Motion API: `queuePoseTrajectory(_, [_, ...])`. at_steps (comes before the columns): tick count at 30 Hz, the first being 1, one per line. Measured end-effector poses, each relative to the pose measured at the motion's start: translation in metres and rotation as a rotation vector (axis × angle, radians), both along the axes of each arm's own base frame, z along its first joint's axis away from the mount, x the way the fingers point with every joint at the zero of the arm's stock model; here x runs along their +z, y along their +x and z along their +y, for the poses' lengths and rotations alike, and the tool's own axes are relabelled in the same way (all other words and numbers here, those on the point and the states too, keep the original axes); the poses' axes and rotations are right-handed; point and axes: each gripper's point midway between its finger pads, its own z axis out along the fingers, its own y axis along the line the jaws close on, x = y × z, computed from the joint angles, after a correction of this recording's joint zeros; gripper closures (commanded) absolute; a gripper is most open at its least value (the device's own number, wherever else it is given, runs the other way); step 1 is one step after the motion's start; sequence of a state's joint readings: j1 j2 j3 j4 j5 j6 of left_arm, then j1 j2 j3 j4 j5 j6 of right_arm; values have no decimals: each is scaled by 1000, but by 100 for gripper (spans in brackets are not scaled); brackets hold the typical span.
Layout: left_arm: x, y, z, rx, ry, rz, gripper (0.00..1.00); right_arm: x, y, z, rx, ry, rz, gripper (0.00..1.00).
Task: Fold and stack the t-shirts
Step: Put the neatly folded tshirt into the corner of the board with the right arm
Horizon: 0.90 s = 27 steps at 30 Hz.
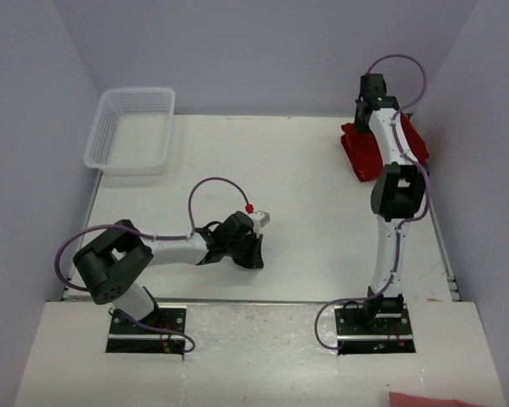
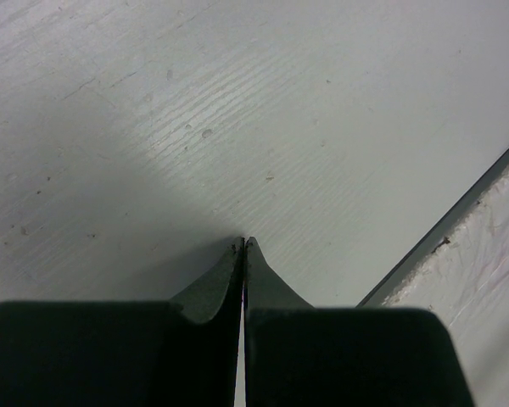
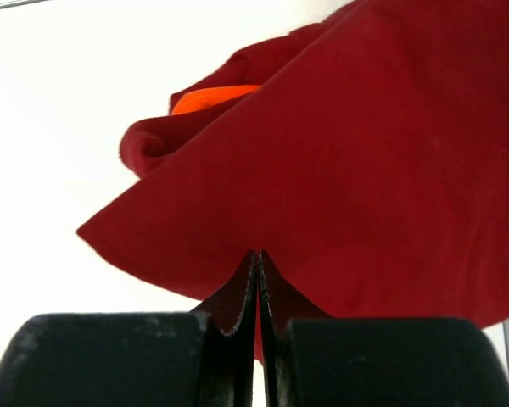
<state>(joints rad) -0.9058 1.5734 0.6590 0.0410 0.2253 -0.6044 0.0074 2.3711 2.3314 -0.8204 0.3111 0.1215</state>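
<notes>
The dark red t-shirt [image 1: 356, 154] lies bunched at the far right of the table [image 1: 305, 186], largely hidden by the right arm [image 1: 396, 144]; the orange t-shirt [image 3: 212, 99] shows only as a sliver under a red fold. The right gripper [image 3: 256, 254] has its fingers pressed together at the red cloth's edge, and it cannot be told whether they nip any of it. The left gripper [image 2: 243, 242], fingers likewise together, hangs over bare table.

White table [image 1: 280, 170] with a faint wood grain, closed in by pale lavender walls [image 1: 263, 51] behind it and on both sides, under even light.
</notes>
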Motion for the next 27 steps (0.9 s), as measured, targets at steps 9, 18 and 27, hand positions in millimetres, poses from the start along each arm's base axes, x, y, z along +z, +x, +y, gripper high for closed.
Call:
queuePoseTrajectory(9, [0, 4, -8, -14, 2, 10, 100, -7, 30, 39, 188, 151, -45, 100])
queuePoseTrajectory(18, [-1, 3, -8, -16, 21, 26, 100, -18, 39, 65, 309, 243, -55, 100])
queuePoseTrajectory(27, [1, 3, -2, 5, 50, -7, 100, -23, 33, 92, 389, 320, -155, 100])
